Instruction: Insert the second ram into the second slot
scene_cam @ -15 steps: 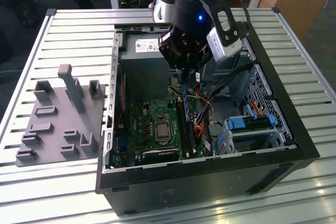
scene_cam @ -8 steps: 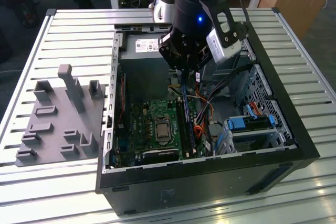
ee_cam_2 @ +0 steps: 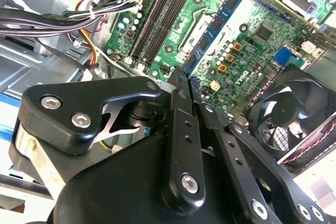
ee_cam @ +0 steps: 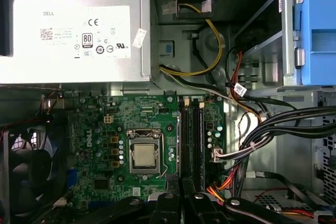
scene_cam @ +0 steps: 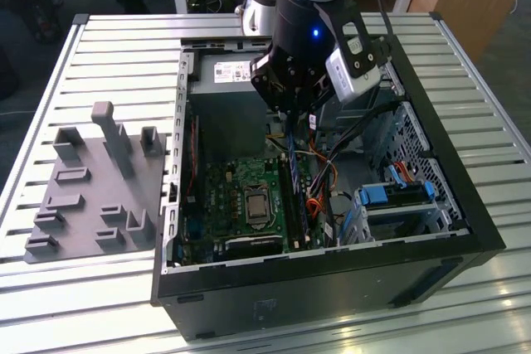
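Note:
The second ram (ee_cam_2: 220, 19) is a thin blue board with dark chips, and my gripper (ee_cam_2: 185, 74) is shut on its near end. In the exterior view the gripper (scene_cam: 290, 120) hangs inside the open computer case, the ram (scene_cam: 291, 152) pointing down from it toward the motherboard. In the first wrist view the ram (ee_cam: 179, 145) shows edge-on above the board, just beside the black ram slots (ee_cam: 193, 140), with the gripper (ee_cam: 181, 190) behind it. The slots (ee_cam_2: 160, 19) run parallel. Which slot the ram is over I cannot tell.
A silver power supply (ee_cam: 73, 30) fills the case's far end. The processor socket (ee_cam: 144, 156) lies beside the slots and a black fan (ee_cam_2: 294, 114) beyond it. Bundled cables (ee_cam: 273, 129) cross near the slots. Blue drive-bay latches (scene_cam: 398, 192) flank the case's right. A grey fixture plate (scene_cam: 91, 188) sits outside.

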`<state>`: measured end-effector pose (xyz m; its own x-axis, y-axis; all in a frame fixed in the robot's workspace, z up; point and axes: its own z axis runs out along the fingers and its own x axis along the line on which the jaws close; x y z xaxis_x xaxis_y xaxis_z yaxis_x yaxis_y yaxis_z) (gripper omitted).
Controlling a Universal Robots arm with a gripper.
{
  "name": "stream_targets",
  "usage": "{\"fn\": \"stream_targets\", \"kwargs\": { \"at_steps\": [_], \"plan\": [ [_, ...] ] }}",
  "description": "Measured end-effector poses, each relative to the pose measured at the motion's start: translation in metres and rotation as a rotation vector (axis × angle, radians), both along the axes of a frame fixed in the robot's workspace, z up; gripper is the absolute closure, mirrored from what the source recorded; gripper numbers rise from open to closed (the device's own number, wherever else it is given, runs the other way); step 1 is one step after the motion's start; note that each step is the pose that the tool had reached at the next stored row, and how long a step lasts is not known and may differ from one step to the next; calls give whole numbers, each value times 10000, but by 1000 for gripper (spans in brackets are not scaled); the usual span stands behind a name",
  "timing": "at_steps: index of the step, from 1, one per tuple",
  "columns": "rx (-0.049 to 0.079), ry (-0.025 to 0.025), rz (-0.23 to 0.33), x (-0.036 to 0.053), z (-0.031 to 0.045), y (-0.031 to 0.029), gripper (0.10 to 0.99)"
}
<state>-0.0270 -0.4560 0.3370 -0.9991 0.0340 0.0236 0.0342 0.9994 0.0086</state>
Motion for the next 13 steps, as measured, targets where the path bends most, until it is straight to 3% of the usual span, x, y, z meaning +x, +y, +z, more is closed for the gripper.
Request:
{"fn": "stream_targets", "kwargs": {
  "at_steps": [13],
  "plan": [
    [0,2,0,0,-33,0,949]
  ]
}}
